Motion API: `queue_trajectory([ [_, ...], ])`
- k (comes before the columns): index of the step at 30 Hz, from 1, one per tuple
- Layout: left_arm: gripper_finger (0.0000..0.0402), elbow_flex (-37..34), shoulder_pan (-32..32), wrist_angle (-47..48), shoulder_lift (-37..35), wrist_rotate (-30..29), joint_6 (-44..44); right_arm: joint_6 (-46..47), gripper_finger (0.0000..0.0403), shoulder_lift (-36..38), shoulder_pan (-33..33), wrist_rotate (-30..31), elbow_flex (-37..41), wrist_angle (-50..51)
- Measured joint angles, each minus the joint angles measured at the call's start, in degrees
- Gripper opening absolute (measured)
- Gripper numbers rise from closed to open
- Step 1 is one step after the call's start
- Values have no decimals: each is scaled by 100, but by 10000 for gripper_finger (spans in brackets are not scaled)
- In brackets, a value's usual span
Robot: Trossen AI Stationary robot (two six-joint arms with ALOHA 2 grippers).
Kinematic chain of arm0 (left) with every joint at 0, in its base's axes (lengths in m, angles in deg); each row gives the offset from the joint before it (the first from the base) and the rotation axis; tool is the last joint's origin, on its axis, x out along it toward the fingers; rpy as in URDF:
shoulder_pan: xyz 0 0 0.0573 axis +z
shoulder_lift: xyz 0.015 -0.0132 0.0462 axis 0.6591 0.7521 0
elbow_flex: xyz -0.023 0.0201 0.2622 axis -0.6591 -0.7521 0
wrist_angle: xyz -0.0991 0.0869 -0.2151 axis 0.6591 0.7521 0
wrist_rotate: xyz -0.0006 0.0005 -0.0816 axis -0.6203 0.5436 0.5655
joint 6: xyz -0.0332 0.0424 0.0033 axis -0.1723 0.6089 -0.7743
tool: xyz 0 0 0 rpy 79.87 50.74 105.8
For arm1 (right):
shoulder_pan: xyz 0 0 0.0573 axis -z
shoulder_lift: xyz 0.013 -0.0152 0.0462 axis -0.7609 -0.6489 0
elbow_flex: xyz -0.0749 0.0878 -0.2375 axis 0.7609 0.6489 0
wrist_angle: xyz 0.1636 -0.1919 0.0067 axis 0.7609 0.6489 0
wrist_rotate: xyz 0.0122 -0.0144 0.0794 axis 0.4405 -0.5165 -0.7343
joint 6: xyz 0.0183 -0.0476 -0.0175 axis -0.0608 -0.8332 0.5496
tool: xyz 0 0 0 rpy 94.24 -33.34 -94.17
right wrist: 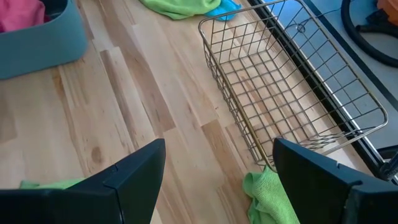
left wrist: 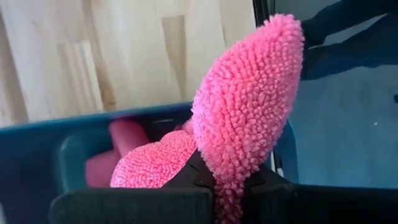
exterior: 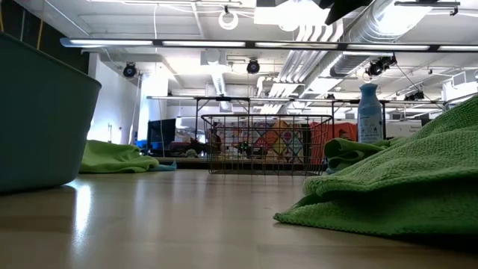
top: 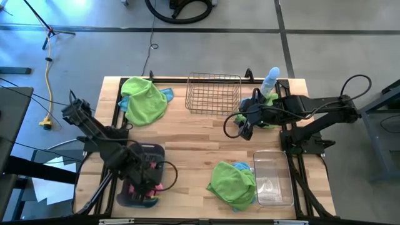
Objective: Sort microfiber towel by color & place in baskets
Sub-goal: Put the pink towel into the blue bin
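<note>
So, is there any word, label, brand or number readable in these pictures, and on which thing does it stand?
None can be read.
Spray bottle: it seems to carry a label, too blurred to read.
Wire basket, dark tub, clear tub, towels: no writing visible.

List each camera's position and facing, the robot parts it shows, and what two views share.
High: overhead, straight down on the table; both arms.
Low: table height, across to the wire basket; right gripper's fingers at the top edge.
Left wrist: over the dark tub; left gripper shut on a pink towel.
Right wrist: past the open right gripper toward the basket.
Shared: high and right wrist both show basket, tub, green towel.
</note>
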Motion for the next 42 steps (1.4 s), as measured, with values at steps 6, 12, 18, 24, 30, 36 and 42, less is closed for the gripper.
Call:
queue_trajectory([
  [6,0,-870,-172,-251,-644,-555,-489,2,293,0,0,-2,0,-3],
  [12,0,-1949,-181,-338,-1459,-387,-1107,44,293,-2,0,-4,0,-19],
  [18,0,-2405,167,-960,-1557,184,-1095,44,293,-2,0,-2,0,-31],
  [24,0,-2403,439,-2014,-1177,72,-612,13,293,-2,0,54,0,-42],
  [30,0,-2407,438,-1870,-955,-185,-672,3,293,-2,0,55,0,-42],
  [36,0,-2407,151,-1102,-958,-186,-1082,20,293,-3,0,55,0,-42],
  [42,0,-2407,28,-925,-836,-278,-1115,20,293,-4,0,57,0,-42],
])
